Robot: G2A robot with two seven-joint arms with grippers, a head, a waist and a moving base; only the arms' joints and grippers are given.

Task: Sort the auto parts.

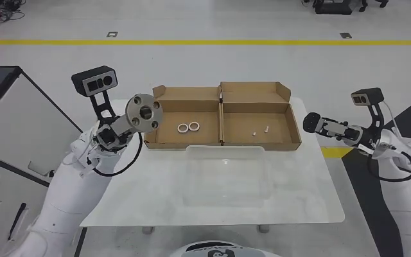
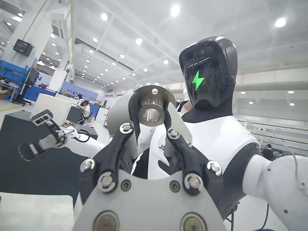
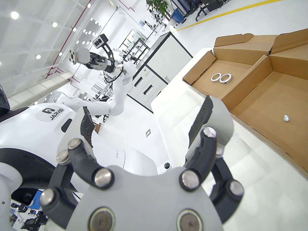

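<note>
White surface (image 1: pixel 148 193) lies mid-frame. At the left of the frame, the left claw (image 1: pixel 127 127) is clenched on a flanged steel hub (image 1: pixel 144 112), holding it in the air by its narrow neck. The hub looks heavy, rigid and slick, so that neck seems the safest hold. At centre, a clear tray (image 1: pixel 225 150) fronts two cardboard boxes. The left box (image 1: pixel 186 108) holds two rings (image 1: pixel 188 127), and the right box (image 1: pixel 253 106) holds two small fasteners (image 1: pixel 260 131). At far right, the right claw (image 3: pixel 146 105) hangs released.
</note>
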